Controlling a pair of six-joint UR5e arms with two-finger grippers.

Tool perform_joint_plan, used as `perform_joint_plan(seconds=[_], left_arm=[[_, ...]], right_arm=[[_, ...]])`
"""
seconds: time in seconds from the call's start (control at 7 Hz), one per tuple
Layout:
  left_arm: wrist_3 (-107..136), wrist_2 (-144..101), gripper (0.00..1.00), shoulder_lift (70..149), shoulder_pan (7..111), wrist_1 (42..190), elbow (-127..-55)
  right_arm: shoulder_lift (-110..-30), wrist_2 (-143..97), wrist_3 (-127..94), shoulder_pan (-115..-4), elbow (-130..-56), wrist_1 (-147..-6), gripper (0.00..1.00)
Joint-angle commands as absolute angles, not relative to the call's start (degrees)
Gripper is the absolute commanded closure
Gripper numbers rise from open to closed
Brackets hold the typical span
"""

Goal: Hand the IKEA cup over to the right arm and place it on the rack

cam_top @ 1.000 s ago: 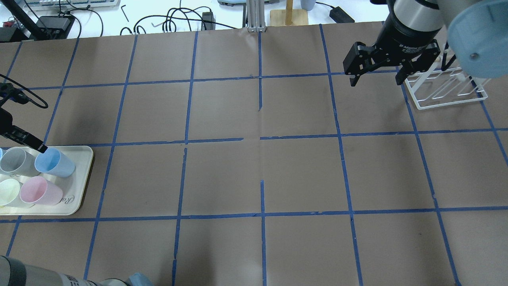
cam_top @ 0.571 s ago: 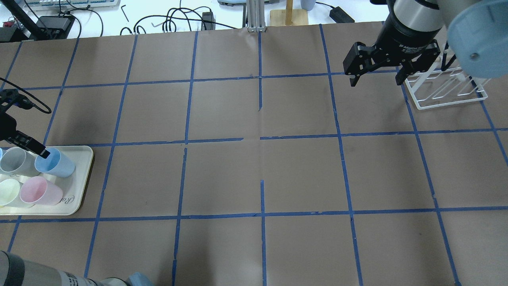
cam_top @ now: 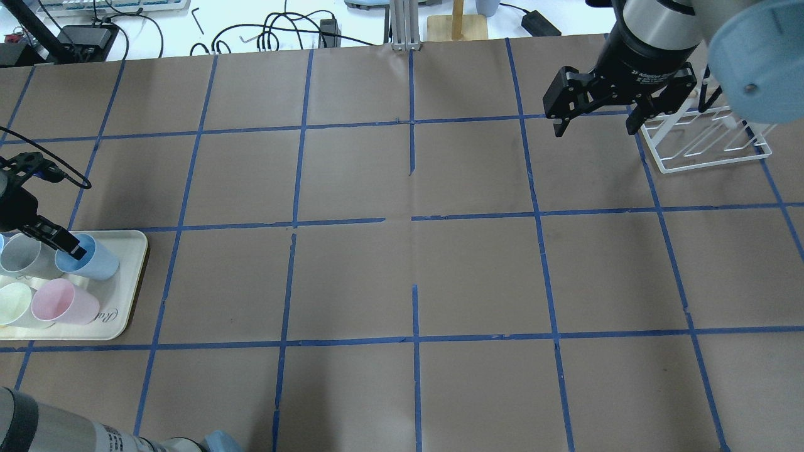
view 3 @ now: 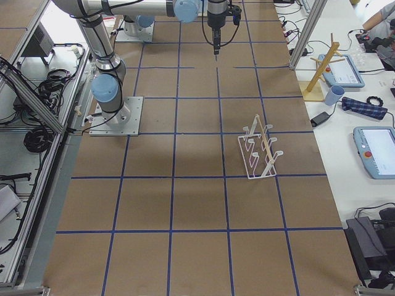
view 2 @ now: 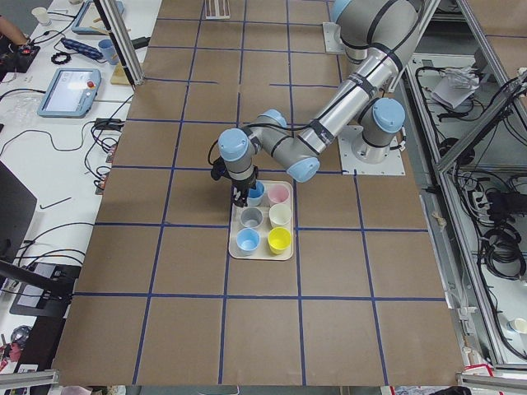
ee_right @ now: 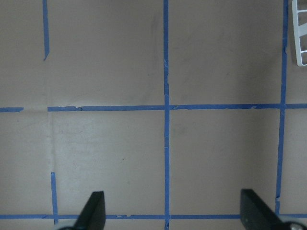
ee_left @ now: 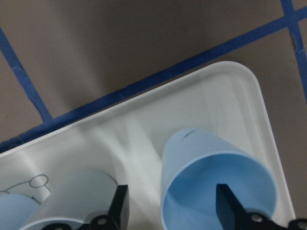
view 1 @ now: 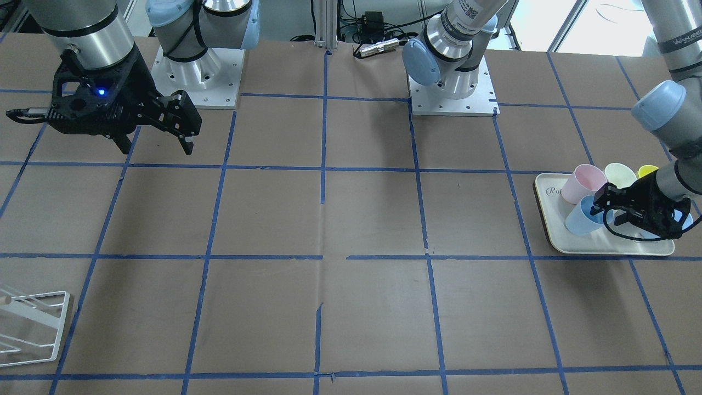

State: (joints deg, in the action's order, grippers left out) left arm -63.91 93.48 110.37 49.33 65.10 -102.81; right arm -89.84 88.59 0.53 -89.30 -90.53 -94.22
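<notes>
The IKEA cup [cam_top: 94, 260], pale sky-blue, stands at the far right corner of the cream tray [cam_top: 129, 295]; it also shows in the left wrist view [ee_left: 216, 187] and the front view [view 1: 580, 220]. My left gripper [cam_top: 66, 247] is open and straddles the cup's rim. In the left wrist view [ee_left: 171, 208] one finger is inside the cup and the other outside, between it and the grey cup [ee_left: 76, 201]. My right gripper [cam_top: 593, 130] is open and empty, high beside the white wire rack [cam_top: 703, 143]. The rack also shows in the front view [view 1: 30, 323].
The tray also holds a grey cup [cam_top: 19, 254], a pink cup [cam_top: 63, 302], a pale green cup [cam_top: 12, 302], a second blue cup [view 2: 247, 240] and a yellow cup [view 2: 278, 239]. Brown paper with a blue tape grid covers the table [cam_top: 408, 263].
My left gripper has moved down and toward the tray; one finger now sits inside the blue cup. The right arm has barely moved.
</notes>
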Motion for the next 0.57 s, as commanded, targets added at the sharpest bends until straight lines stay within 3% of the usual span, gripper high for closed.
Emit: perform_joint_plan(seconds=[0.0,0.43], left_arm=[[-63.9,93.4,0.99,110.6,49.4,66.8,-102.7],[-63.4,93.1,1.0,109.8,49.5,70.5,-101.6]], right_arm=[[-89.8,88.6,0.5,-89.3,-90.5,-94.2,0.0],[-89.8,88.6,0.5,-89.3,-90.5,-94.1,0.0]])
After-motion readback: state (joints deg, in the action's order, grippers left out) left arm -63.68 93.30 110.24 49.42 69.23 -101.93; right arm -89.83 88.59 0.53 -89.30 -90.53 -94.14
